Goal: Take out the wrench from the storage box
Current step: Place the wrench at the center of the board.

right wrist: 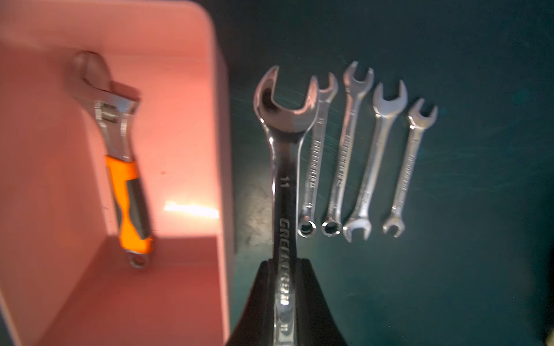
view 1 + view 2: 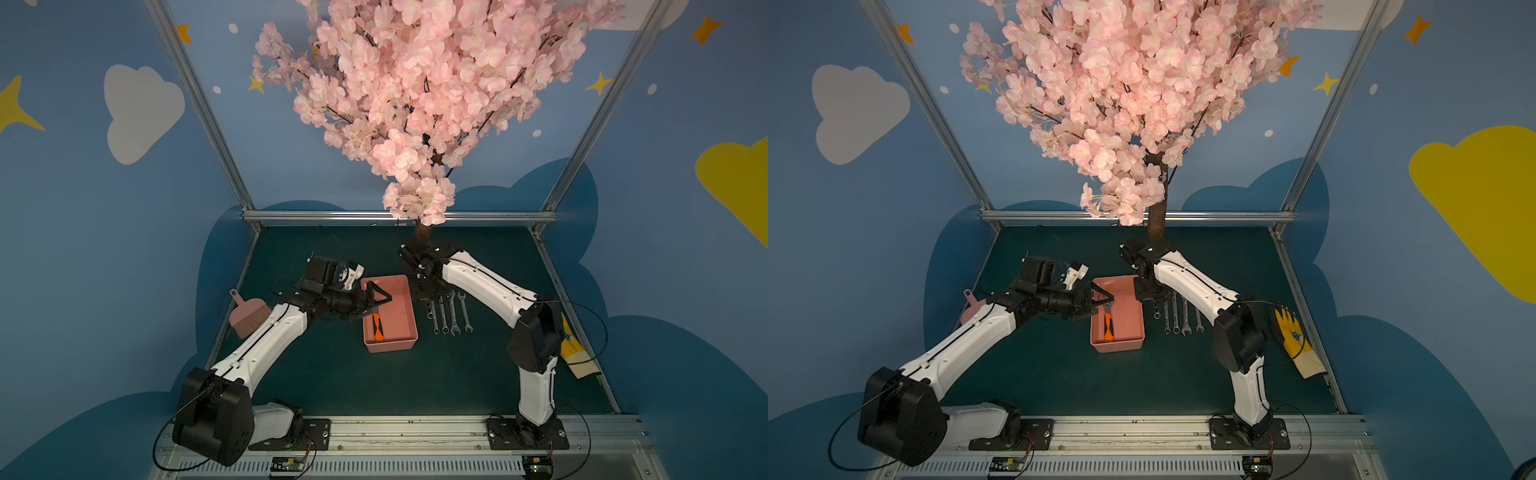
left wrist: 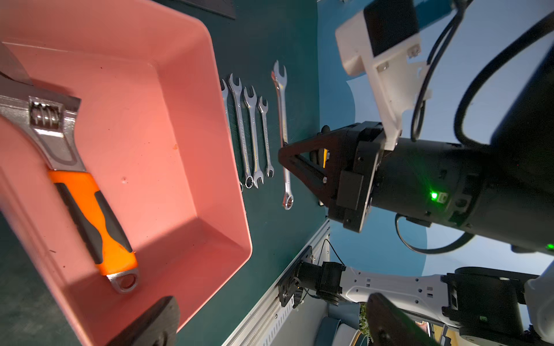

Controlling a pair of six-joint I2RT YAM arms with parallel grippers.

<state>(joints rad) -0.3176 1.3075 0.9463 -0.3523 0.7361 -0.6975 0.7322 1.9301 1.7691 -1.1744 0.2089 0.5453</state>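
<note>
left gripper (image 2: 372,303), jaws wide, hovers over the salmon-pink plastic storage box (image 2: 398,321). inside, the orange-handled adjustable wrench (image 2: 376,326) runs twelve-to-six, handle at the gripper's six o'clock. right gripper (image 1: 284,263), farther off, clamps a silver combination wrench (image 1: 284,167).

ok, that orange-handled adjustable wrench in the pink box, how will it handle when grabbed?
The adjustable wrench looks solid metal: probably stiff and heavy for its size. The head is bulky, so gripped at the orange handle it may droop. Flat-sided, lying in the storage box, it seems unlikely to roll.
</note>
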